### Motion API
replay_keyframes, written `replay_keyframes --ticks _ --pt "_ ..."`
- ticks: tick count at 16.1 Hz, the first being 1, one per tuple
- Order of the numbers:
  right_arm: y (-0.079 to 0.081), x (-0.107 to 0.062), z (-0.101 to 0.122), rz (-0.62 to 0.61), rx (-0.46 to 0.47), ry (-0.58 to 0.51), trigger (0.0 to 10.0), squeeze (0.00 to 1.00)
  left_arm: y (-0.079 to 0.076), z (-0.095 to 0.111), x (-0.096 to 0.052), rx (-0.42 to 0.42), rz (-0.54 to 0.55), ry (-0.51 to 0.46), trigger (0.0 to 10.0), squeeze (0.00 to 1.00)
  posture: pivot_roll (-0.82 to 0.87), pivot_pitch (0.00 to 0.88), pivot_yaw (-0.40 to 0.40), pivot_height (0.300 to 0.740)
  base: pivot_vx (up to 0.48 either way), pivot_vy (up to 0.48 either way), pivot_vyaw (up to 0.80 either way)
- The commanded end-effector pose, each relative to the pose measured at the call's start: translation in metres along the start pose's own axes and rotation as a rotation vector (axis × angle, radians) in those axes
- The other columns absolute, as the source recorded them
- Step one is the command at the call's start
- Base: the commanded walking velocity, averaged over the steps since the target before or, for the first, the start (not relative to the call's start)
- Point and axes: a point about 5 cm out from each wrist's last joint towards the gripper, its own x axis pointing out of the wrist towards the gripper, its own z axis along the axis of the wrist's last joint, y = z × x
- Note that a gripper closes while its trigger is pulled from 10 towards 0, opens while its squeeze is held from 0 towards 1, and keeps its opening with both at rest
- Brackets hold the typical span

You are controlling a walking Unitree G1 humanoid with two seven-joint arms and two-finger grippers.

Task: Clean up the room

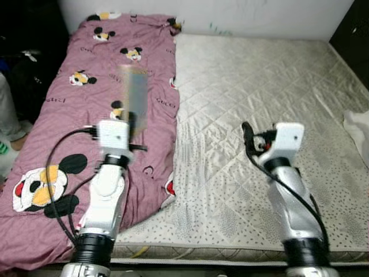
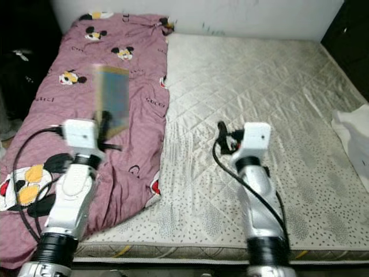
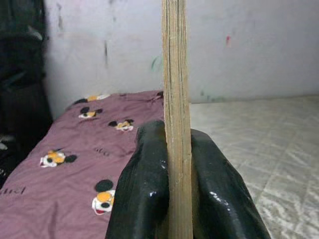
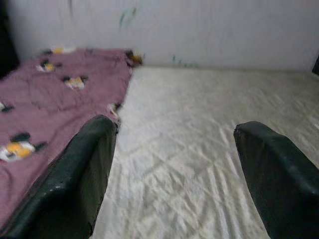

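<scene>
Over the pink blanket (image 1: 86, 144) at left, the left gripper (image 3: 177, 164) is pinching a thin book (image 1: 132, 98) upright, apparently mid-tidy; farther right, the right gripper (image 4: 174, 169) is hovering spread wide above the bare mattress (image 1: 259, 86), while a white cloth (image 1: 358, 130) is awaiting collection.

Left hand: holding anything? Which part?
Yes. The left hand pinches a thin flat book or board by its lower edge, upright. The right hand is open, holding nothing.
</scene>
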Motion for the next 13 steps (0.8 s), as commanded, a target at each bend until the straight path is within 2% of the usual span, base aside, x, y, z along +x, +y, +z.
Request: replay_keyframes --ticks 1,5,6,9,10,11,12,13 --pt "-0.001 0.002 0.0 -0.011 0.005 -0.003 10.0 0.0 0.008 0.008 0.001 0.007 0.024 -0.042 0.0 0.0 -0.07 0.038 -0.012 0.74 0.0 0.0 0.0" --pt "0.001 0.009 0.002 -0.019 0.019 -0.016 10.0 0.0 0.016 0.004 -0.005 0.021 0.029 -0.018 0.0 0.0 -0.06 0.005 0.003 0.74 0.0 0.0 0.0" --pt "0.001 0.011 0.0 -0.034 0.103 -0.017 10.0 0.0 0.024 -0.001 -0.009 0.036 0.047 0.005 0.0 0.0 -0.06 0.0 0.005 0.74 0.0 0.0 0.0" --pt "0.001 0.013 0.001 -0.035 0.111 -0.021 10.0 0.0 0.025 -0.006 -0.007 0.061 0.058 0.04 0.0 0.0 -0.05 0.0 -0.004 0.74 0.0 0.0 0.0" --pt "0.002 0.014 0.001 -0.034 0.107 -0.024 10.0 0.0 0.025 -0.009 -0.007 0.063 0.064 0.062 4.5 0.0 -0.04 0.0 -0.006 0.74 0.0 0.0 0.0" --pt "0.001 0.014 0.0 -0.039 0.103 -0.023 10.0 0.0 0.026 -0.012 -0.011 0.057 0.071 0.07 6.8 0.0 -0.05 0.0 -0.005 0.74 0.0 0.0 0.0" --pt "0.0 0.013 -0.001 -0.045 0.104 -0.022 10.0 0.0 0.026 -0.013 -0.014 0.058 0.072 0.071 7.9 0.0 -0.06 0.0 -0.001 0.74 0.0 0.0 0.0" --pt "-0.003 0.01 0.001 -0.051 0.104 -0.031 10.0 0.0 0.025 -0.014 -0.021 0.009 0.073 0.074 10.0 0.0 -0.07 0.0 0.006 0.74 0.0 0.0 0.0"
